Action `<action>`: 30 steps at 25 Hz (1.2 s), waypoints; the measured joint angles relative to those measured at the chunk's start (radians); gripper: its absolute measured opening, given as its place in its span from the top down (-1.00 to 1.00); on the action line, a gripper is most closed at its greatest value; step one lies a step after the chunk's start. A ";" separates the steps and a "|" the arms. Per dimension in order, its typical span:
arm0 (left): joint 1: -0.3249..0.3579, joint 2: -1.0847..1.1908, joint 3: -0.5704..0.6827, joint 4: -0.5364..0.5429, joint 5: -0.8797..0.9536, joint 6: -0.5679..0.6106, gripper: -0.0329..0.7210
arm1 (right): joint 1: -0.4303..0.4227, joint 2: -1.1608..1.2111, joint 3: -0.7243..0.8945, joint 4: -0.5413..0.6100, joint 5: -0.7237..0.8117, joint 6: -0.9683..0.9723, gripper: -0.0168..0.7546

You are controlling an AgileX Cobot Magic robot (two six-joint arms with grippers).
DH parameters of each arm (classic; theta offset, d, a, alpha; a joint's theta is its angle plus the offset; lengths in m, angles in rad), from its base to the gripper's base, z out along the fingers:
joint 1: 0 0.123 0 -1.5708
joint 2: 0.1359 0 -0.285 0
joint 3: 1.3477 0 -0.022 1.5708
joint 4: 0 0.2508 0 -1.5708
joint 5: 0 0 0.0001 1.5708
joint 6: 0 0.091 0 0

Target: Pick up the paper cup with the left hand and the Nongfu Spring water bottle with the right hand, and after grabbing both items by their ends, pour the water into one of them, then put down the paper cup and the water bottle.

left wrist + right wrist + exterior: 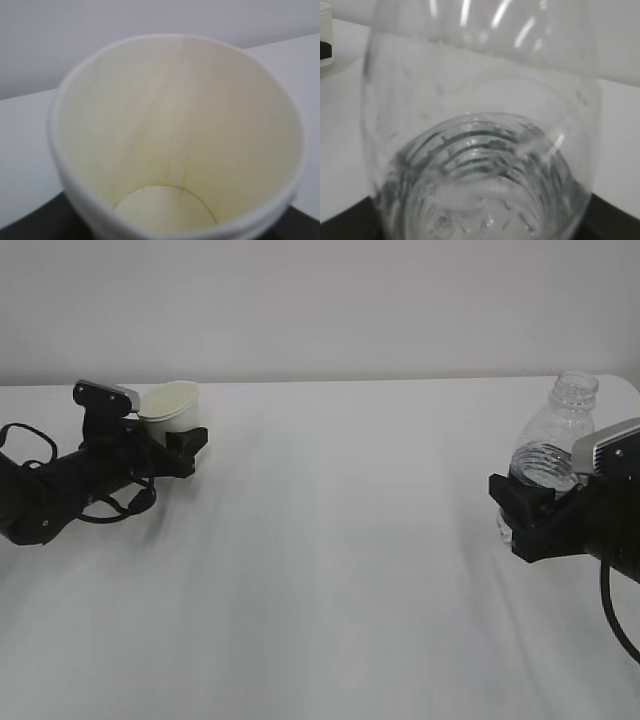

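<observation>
On the table [330, 570], the left hand [172, 445] grips the cup [170, 406] at the far left; the right hand [545, 505] grips the upright bottle [560, 440] at the right edge.

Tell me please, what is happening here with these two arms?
The left gripper holds a paper cup, tilted, at the left of the white table. The right gripper holds an uncapped bottle, about upright, far to the right. The cup looks empty inside. The two stand well apart, so nothing is being poured now.
</observation>
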 joint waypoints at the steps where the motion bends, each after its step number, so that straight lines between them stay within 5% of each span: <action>1: 0.000 -0.010 0.003 0.007 0.007 -0.007 -0.30 | 0.000 0.000 0.000 0.003 0.002 0.000 -0.28; 20: 0.000 -0.129 0.240 0.137 -0.173 -0.017 -0.30 | 0.000 0.000 0.000 0.011 0.007 0.000 -0.28; 30: 0.000 -0.175 0.279 0.366 -0.175 -0.111 -0.29 | 0.000 0.000 0.000 -0.010 0.036 0.000 -0.28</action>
